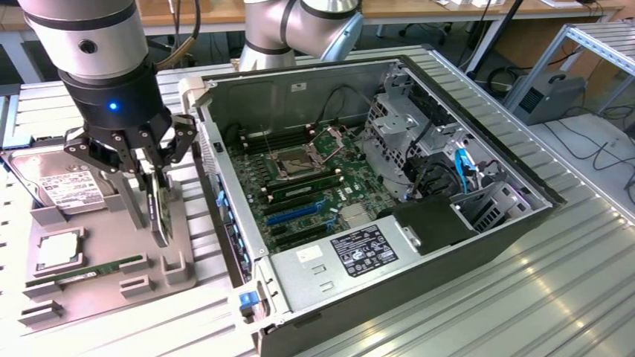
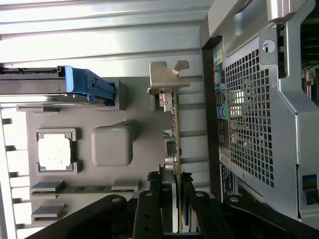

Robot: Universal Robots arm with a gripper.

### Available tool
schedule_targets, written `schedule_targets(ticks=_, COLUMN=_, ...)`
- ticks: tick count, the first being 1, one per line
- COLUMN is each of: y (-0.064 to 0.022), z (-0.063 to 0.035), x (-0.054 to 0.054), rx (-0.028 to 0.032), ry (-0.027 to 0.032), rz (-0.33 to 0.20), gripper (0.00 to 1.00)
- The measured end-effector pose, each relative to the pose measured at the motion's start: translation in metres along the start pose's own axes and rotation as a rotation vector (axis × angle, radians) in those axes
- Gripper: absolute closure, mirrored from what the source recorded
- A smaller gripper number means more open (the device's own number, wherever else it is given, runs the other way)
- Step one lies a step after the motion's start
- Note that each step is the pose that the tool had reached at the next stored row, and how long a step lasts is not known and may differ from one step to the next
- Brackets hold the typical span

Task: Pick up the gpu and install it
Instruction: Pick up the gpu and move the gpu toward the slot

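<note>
Steel computer case [image 1: 288, 85] lies open on the bench, with the board inside exposed. Just beside it, on the exterior view's left, sits a grey plastic tray [image 1: 104, 223] holding the loose parts.

- Hard drive [image 1: 62, 187] lies at the far end of the tray, close beside the work.
- Graphics card [image 1: 160, 216] hangs on edge from the claw, above the tray, near the case wall. It is already lifted out of the tray.
- Claw [image 1: 151, 177] is down over the card and straddles it near one end. It has clamped the card.
- Chip [image 1: 58, 250] and memory stick [image 1: 85, 273] lie in their own pockets, clear of the claw.
- Metal end bracket [image 2: 167, 79] is at the card's far end from the claw, beside the case's rear grille.

Judgement on the step in hand, carrying the card to the case:
- The hold is off-centre, so the free end will probably want to droop or twist.
- Keep the squeeze flat on both faces, square to the card, and firmly but not hard enough to bend it.
- Carry it clear of the tray with no sideways lean, or the lower edge may catch on the tray posts.
- Mind the bracket, which has little room beside the case.
</note>
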State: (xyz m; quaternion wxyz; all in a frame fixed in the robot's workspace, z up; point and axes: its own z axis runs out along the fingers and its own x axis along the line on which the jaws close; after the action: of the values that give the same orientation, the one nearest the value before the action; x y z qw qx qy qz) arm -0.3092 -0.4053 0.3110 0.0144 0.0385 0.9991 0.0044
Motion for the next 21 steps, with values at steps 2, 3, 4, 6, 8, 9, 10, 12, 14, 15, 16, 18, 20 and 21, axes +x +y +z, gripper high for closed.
schedule_targets(ticks=2, y=0.0000, z=-0.0007, x=0.0000, rx=0.0000, ry=0.0000, rz=0.000, gripper=0.73)
schedule_targets(ticks=3, y=0.0000, z=-0.0013, x=0.0000, rx=0.0000, ry=0.0000, rz=0.000, gripper=0.73)
schedule_targets(ticks=4, y=0.0000, z=-0.0014, x=0.0000, rx=0.0000, ry=-0.0001, rz=0.000, gripper=0.73)
schedule_targets(ticks=6, y=0.0000, z=-0.0019, x=-0.0001, rx=0.0001, ry=0.0000, rz=0.000, gripper=0.73)
schedule_targets(ticks=8, y=0.0000, z=-0.0025, x=-0.0001, rx=0.0001, ry=0.0000, rz=0.000, gripper=0.73)
schedule_targets(ticks=9, y=0.0000, z=-0.0027, x=-0.0001, rx=0.0000, ry=0.0000, rz=0.000, gripper=0.73)
schedule_targets(ticks=10, y=0.0000, z=-0.0030, x=-0.0001, rx=0.0000, ry=-0.0001, rz=0.000, gripper=0.73)
schedule_targets(ticks=12, y=0.0000, z=-0.0035, x=-0.0001, rx=-0.0001, ry=-0.0001, rz=0.000, gripper=0.73)
schedule_targets(ticks=14, y=0.0001, z=-0.0041, x=-0.0001, rx=-0.0001, ry=-0.0001, rz=0.000, gripper=0.73)
schedule_targets(ticks=15, y=0.0000, z=-0.0043, x=-0.0001, rx=0.0000, ry=-0.0001, rz=0.000, gripper=0.73)
schedule_targets(ticks=16, y=0.0000, z=-0.0045, x=-0.0001, rx=0.0000, ry=0.0000, rz=0.000, gripper=0.73)
schedule_targets(ticks=18, y=0.0001, z=-0.0049, x=-0.0001, rx=0.0000, ry=-0.0001, rz=0.000, gripper=0.73)
schedule_targets(ticks=20, y=0.0001, z=-0.0053, x=-0.0001, rx=0.0000, ry=-0.0001, rz=0.000, gripper=0.73)
schedule_targets(ticks=21, y=0.0001, z=-0.0055, x=-0.0002, rx=0.0000, ry=0.0000, rz=0.000, gripper=0.73)
